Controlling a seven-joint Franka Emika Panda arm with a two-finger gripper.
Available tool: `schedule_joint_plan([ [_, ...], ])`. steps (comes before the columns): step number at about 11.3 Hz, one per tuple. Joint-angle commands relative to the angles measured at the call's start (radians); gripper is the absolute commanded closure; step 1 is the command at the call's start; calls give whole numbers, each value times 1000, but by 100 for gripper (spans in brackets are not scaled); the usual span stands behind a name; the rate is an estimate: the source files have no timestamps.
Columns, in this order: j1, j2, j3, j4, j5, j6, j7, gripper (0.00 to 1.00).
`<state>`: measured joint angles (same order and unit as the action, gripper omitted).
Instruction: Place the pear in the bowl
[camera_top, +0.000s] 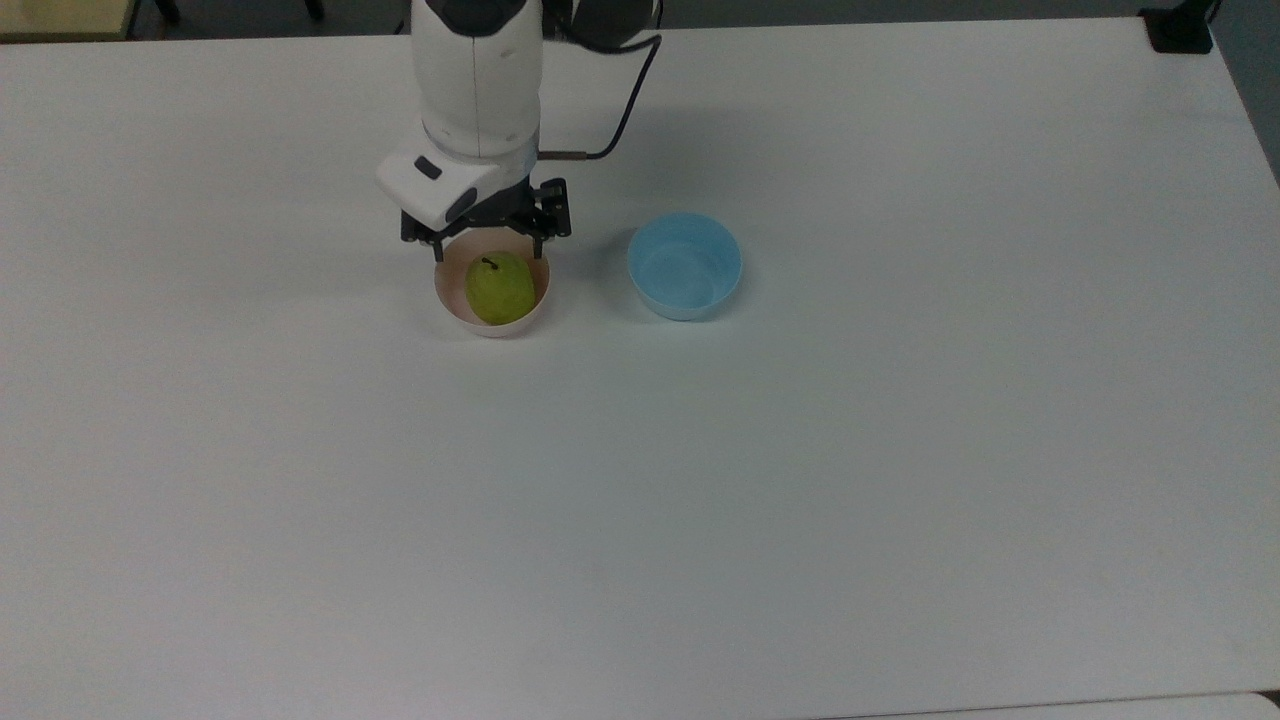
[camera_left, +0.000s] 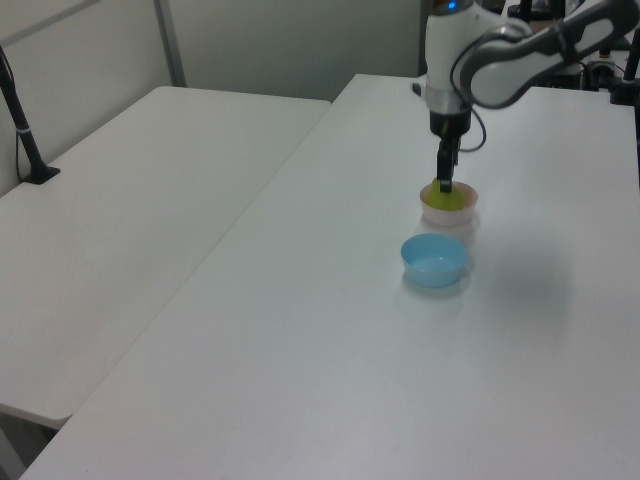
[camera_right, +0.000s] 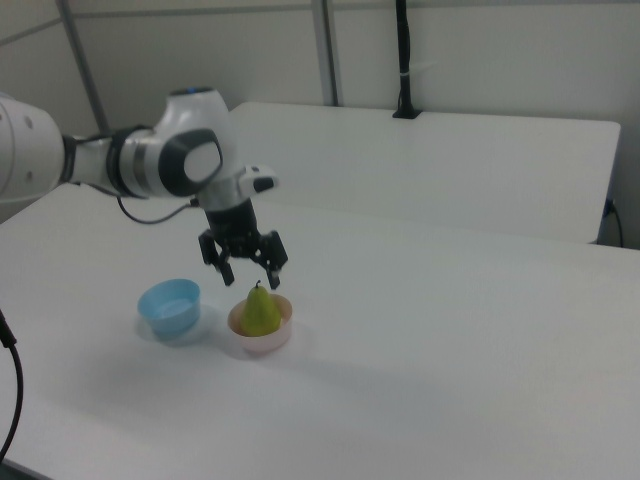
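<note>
The yellow-green pear (camera_top: 499, 286) (camera_right: 261, 309) (camera_left: 440, 197) stands upright inside the pale pink bowl (camera_top: 453, 302) (camera_right: 262, 343) (camera_left: 450, 214), its dark stem pointing up. My gripper (camera_top: 487, 248) (camera_right: 249, 272) hangs just above the pear, open, its fingers spread to either side of the stem and touching nothing. In the left view the gripper (camera_left: 444, 181) sits straight over the bowl.
A light blue bowl (camera_top: 685, 266) (camera_right: 170, 305) (camera_left: 434, 260) stands empty beside the pink one, to the top view's right. Both rest on a wide white table (camera_top: 760, 480). A second white table (camera_left: 120, 210) adjoins it at the left view's left.
</note>
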<state>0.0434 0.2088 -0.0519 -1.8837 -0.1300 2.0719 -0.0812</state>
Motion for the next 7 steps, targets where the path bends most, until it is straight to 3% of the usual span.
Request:
schedule_joint_plan([
  [1,9,-69,-6,124,16,-180,21,0],
  [4,19,-113,-6,218,16,-303,93,0],
  [7,56,-166,-17,245,18,-392,95,0],
])
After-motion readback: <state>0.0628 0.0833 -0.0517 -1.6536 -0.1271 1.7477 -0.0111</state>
